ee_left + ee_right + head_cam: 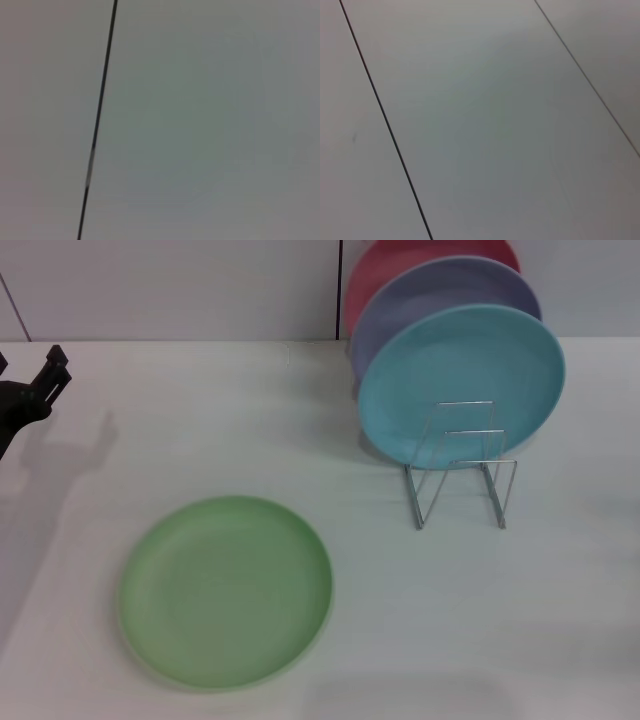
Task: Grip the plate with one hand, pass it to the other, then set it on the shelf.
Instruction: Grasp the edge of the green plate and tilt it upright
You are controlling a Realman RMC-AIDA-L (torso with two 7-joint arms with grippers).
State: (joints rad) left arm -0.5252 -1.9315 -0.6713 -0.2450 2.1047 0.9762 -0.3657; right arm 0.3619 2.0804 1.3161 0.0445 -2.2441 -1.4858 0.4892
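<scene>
1. the large round light green matte plate (226, 590) lies flat on the white counter (420, 620), near its front edge, well apart from both arms
2. the black left hand (40, 380) sits at the far left edge of the head view; its fingers are spread
3. the right hand is not in view
4. the thin silver wire shelf (462, 465) already carries a turquoise-blue plate (461, 385), a lavender plate (440, 300) and a pink plate (390, 270), upright
5. risk: lying flat, the rim gives little to pinch, so the hand may slip off
6. risk: slotting it in front could knock the turquoise plate
</scene>
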